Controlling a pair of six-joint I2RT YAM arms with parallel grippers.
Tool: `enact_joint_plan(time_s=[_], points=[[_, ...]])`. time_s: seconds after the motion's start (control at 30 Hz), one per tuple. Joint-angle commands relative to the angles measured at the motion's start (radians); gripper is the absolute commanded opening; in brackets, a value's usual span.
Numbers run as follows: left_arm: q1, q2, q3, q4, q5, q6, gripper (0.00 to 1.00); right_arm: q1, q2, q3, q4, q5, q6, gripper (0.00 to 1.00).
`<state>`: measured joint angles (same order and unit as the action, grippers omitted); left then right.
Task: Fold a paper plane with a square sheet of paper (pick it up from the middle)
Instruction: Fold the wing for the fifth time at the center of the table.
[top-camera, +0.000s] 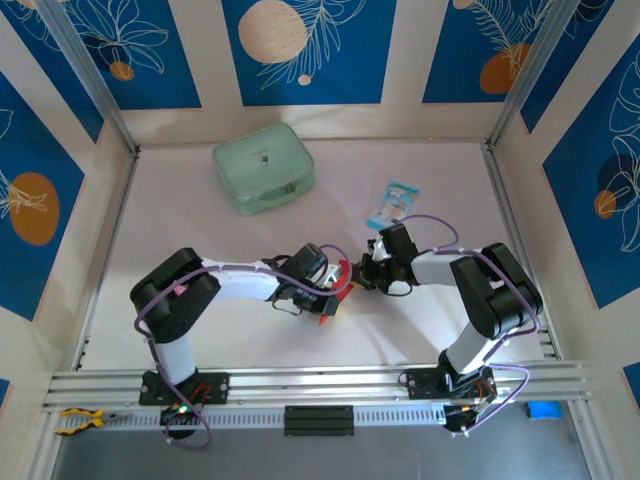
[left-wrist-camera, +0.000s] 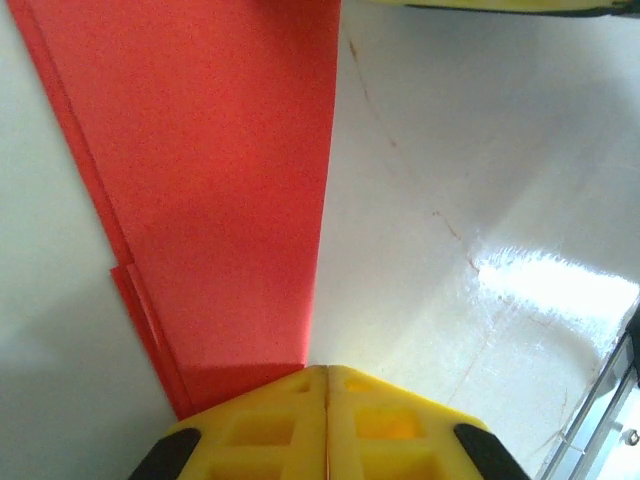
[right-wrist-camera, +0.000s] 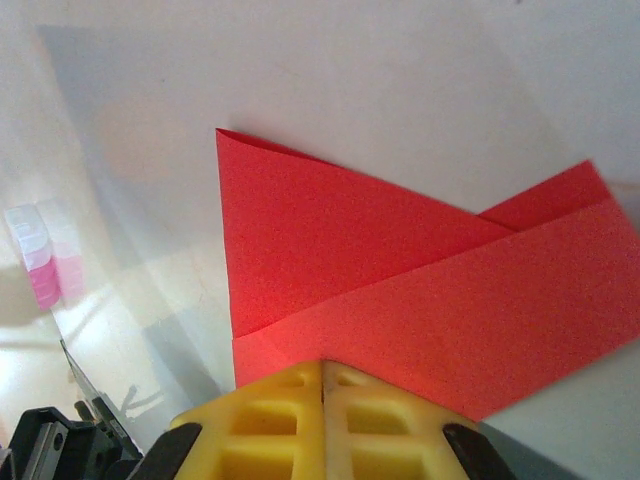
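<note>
- Thin bright red sheet of paper (top-camera: 327, 315), already creased into overlapping layers, lies on the pale table (top-camera: 300, 230) at mid-depth, between the two arms' tips and well apart from the other objects.
- Left gripper (left-wrist-camera: 326, 375): yellow fingers (left-wrist-camera: 270, 420) meet with no gap, their tips at the near end of a long red strip (left-wrist-camera: 220, 180). Whether a layer is nipped cannot be told.
- Right gripper (right-wrist-camera: 322, 368): fingers likewise pressed together, tips on the edge of the folded layers (right-wrist-camera: 330, 250), which fan out to both sides.
- Risk: the two tips (top-camera: 338, 288) (top-camera: 358, 275) stand just beside each other, so any inward move could knock them together.
- Risk: a sideways drag by either tip would probably slide the smooth paper over the glossy table, opening the crease or skewing the layers.
- Risk: hard downward pressure may tear or wrinkle the thin sheet.
- Writing: none legible. The pale green zip pouch (top-camera: 263, 167), far left, bears a small dark mark. The small blue-white packet (top-camera: 392, 204), far right, carries print too small to read.
</note>
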<state>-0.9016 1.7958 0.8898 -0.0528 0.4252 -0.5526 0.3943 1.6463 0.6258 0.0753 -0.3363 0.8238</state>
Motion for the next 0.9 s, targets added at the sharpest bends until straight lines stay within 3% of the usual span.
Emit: enact_joint_plan(time_s=[0.0,0.4,0.6,0.87], points=[[-0.008,0.024,-0.065,-0.03,-0.004,-0.018,0.07,-0.009,0.025,-0.033,-0.078,0.052,-0.002,0.06],[-0.005,-0.098,-0.047,-0.021,0.011,-0.052,0.07,-0.016,0.01,-0.033,-0.09,0.054,-0.008,0.06],[0.002,-0.056,0.02,-0.028,0.037,-0.04,0.08,-0.015,0.017,-0.032,-0.091,0.049,-0.009,0.06],[0.003,-0.04,-0.08,-0.024,0.067,-0.049,0.08,-0.018,0.018,-0.034,-0.094,0.045,-0.014,0.06]])
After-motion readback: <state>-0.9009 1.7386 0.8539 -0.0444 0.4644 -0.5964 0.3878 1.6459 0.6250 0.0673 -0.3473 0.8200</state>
